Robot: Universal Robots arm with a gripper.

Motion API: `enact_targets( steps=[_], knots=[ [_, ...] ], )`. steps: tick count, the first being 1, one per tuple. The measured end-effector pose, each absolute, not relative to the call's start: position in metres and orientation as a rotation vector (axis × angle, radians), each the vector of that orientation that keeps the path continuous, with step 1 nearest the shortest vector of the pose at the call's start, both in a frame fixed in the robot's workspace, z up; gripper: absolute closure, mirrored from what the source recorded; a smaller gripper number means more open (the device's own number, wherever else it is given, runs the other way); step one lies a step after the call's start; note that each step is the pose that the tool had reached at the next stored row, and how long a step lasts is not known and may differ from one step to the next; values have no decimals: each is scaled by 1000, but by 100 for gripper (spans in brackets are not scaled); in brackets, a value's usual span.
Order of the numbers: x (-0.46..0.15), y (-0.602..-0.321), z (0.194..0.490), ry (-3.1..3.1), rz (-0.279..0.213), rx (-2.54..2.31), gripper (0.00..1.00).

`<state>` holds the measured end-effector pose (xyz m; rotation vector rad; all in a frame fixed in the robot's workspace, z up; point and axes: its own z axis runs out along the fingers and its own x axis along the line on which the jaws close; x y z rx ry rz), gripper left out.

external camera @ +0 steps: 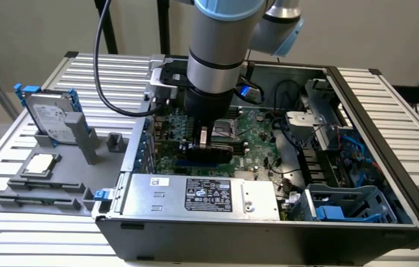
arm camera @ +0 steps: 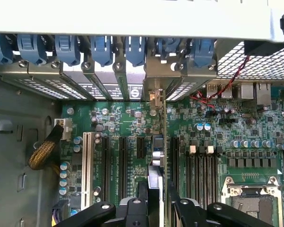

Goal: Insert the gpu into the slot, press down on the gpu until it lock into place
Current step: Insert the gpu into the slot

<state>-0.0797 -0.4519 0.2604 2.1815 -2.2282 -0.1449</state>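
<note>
claw [external camera: 207, 146] [arm camera: 156, 204]: down inside the open pc case [external camera: 387, 167], clamped tight on the gpu, one finger on each face of the card
gpu [external camera: 211, 154] [arm camera: 155, 177]: black card, standing upright on its long edge right over the green motherboard [external camera: 257, 130], gripped from the top
bracket end [arm camera: 154, 97]: up against the row of rear expansion openings with the blue clips
slot [external camera: 185, 163]: just a bit of blue peeking out below the card on the exterior view's left, rest hidden under the card, so can't tell if properly seated or only resting on it
memory slots [arm camera: 199, 170]: four black ones, just beside the card
white slot [arm camera: 87, 165]: a few slots over, other side
power supply [external camera: 202, 194]: grey labelled box near the card, not touching
desk [external camera: 16, 222]: ribbed metal, with a hard drive [external camera: 49, 117] and a cpu chip [external camera: 40, 163] parked right beside the case
</note>
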Motion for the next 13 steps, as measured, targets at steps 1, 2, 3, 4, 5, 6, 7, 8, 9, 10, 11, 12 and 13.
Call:
enact_targets(
  steps=[1, 2, 3, 4, 5, 6, 7, 8, 9, 10, 11, 12, 13],
  knots=[
    [-80, -452, 260, -2228, -145, 2182, 74],
    [-80, -452, 260, -2227, -144, 2182, 74],
    [-80, -452, 260, -2227, -143, 2182, 74],
    [-80, -452, 260, -2227, -142, 2181, 74],
    [-80, -452, 260, -2226, -140, 2180, 74],
    [-80, -452, 260, -2225, -139, 2179, 74],
    [-80, -452, 260, -2224, -138, 2178, 74],
    [-80, -452, 259, -2223, -137, 2178, 74],
    [-80, -452, 259, -2223, -137, 2177, 74],
    [-80, -452, 259, -2222, -137, 2177, 74],
    [-80, -452, 259, -2222, -137, 2176, 74],
    [-80, -451, 259, -2221, -136, 2175, 74],
    [-80, -451, 259, -2221, -136, 2175, 74]
  ],
)
